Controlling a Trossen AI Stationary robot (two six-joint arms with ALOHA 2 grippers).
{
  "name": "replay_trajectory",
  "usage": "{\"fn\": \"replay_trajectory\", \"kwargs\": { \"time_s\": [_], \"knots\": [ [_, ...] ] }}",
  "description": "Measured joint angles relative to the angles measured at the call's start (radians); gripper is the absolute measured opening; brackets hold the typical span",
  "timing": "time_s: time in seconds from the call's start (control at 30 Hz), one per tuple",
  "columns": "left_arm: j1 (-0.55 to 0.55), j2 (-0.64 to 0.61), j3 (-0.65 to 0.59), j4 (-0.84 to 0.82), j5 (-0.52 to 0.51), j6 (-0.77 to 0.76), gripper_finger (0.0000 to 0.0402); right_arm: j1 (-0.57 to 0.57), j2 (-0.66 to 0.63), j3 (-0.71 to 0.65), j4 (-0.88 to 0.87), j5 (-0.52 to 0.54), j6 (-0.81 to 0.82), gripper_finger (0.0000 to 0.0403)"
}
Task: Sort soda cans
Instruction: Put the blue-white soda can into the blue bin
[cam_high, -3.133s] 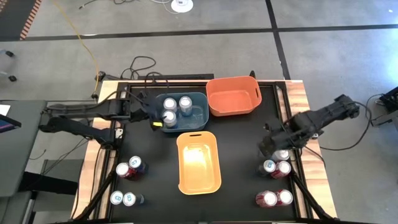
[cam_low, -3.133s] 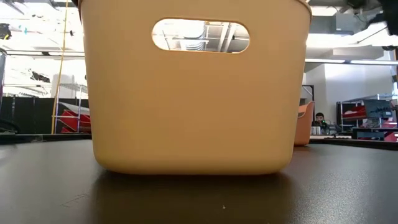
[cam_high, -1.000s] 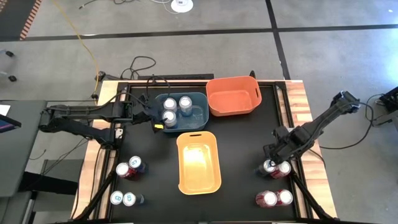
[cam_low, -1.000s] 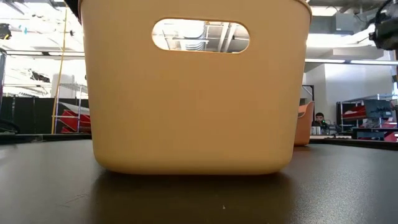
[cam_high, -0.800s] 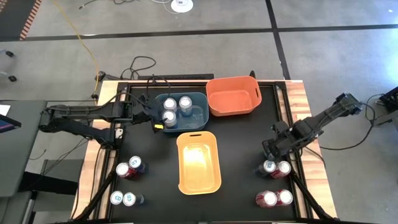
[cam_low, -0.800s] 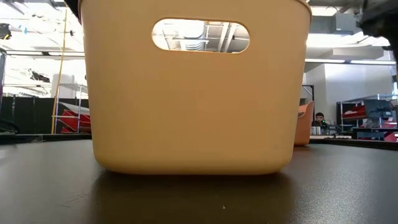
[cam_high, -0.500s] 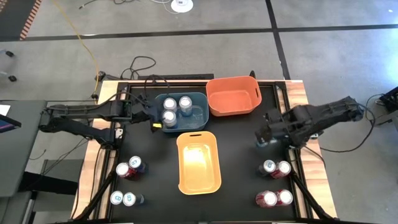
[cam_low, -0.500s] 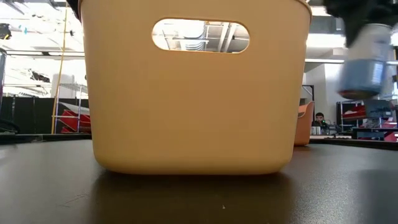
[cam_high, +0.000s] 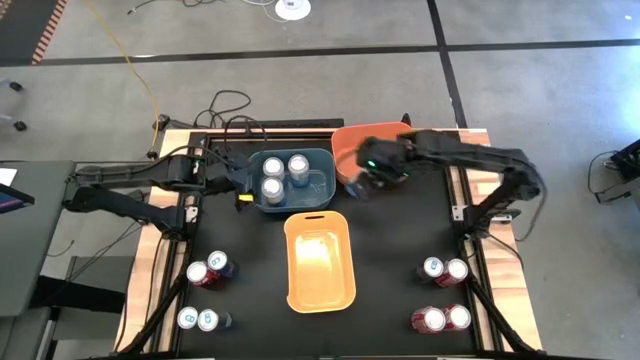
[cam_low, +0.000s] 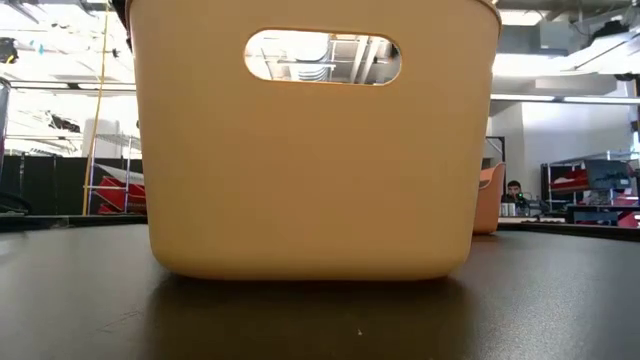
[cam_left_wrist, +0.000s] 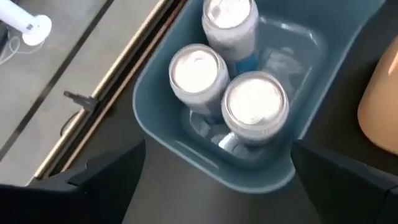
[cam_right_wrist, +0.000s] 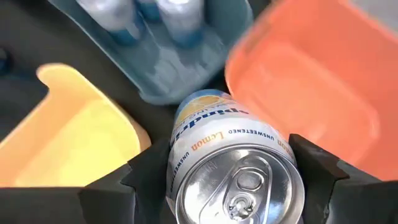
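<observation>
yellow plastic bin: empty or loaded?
Empty. The high view shows the yellow plastic bin's bare floor; no cans inside.

The worktop (cam_high: 400, 270) was black with pale wooden edges, standing on a grey concrete floor (cam_high: 300, 80) crossed by dark seams. A yellow cable (cam_high: 135, 70) ran over the floor at the far left, beside loose black cables (cam_high: 228, 103). Beyond the worktop, the room had bright ceiling lights (cam_low: 50, 45), white walls and shelving (cam_low: 600, 190) at the right, where a person (cam_low: 514, 192) sat.
</observation>
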Motion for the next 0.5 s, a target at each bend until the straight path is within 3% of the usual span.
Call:
{"fn": "replay_trajectory", "kwargs": {
  "time_s": [0.23,0.5],
  "knots": [
    [-0.038,0.000,0.000,-0.064,0.001,-0.059,0.0398,-0.051,0.237,0.253,0.088,-0.122,-0.239,0.0264],
    [-0.064,0.000,0.000,-0.087,-0.009,-0.087,0.0398,-0.067,0.452,0.421,0.109,-0.141,-0.348,0.0264]
  ]
}}
